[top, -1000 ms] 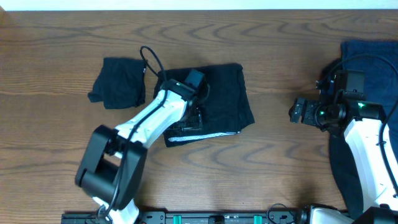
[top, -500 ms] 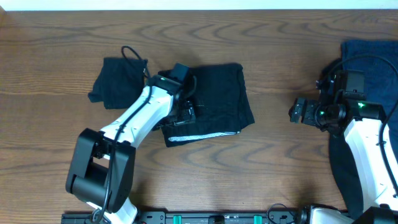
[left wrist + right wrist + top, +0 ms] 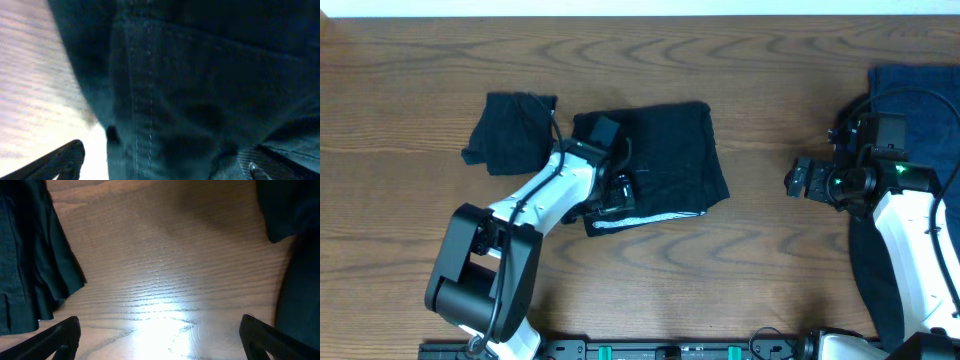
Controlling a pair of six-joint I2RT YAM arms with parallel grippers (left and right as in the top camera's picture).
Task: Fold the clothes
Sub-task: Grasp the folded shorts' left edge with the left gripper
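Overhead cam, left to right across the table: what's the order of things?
small black garment → folded black garment → right tool → blue cloth

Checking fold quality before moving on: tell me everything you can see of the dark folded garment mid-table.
The dark garment lies flat on the wooden table, folded into a rough, slightly skewed rectangle. It looks near-black, a woven fabric with stitched seams showing in the left wrist view. A thin white edge runs along its near side. The left gripper sits low over its left part, fingers spread wide.
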